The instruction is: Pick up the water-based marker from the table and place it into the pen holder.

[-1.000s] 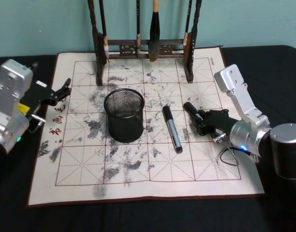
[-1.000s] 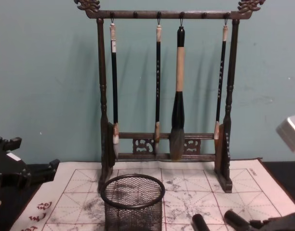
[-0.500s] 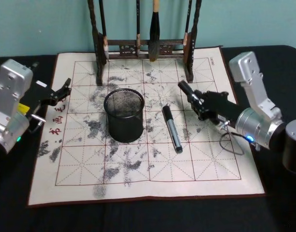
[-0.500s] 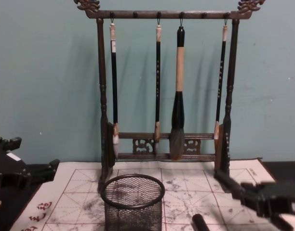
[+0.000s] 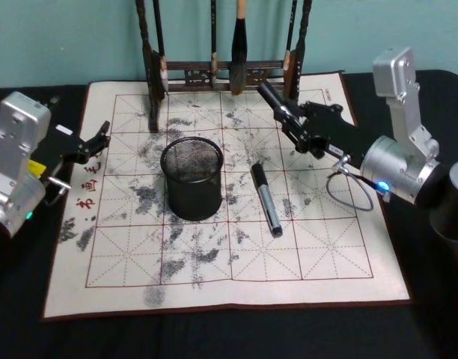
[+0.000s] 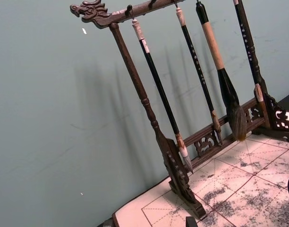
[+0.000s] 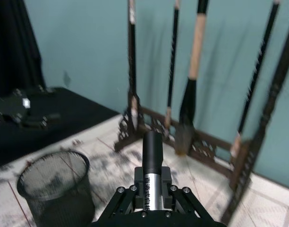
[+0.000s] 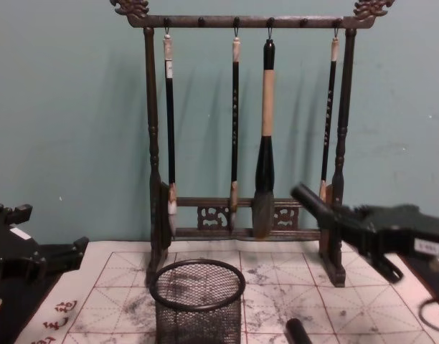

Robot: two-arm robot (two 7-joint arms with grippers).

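black table (image 5: 214, 336), ink-stained mat (image 5: 326, 254), teal wall (image 5: 64, 37). right gripper (image 5: 292, 121) clamps the water-based marker (image 5: 272, 97) aloft, pen holder (image 5: 191, 179) lower, leftward; second marker (image 5: 266, 200) lies beneath. left gripper (image 5: 100, 139) parked far left.

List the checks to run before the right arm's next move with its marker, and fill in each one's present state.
1. Held marker clamped in right gripper: ok, cap pointing forward.
2. Held marker above holder: not ok, it is raised behind and to the right of it.
3. Holder upright, mouth free: ok.
4. Gap between held marker and rack: cannot tell; the cap overlaps the right post in the chest view.
5. Left gripper out of the path: ok, at the left edge of the mat.
6. All markers collected: not ok, a loose marker lies on the mat right of the holder.
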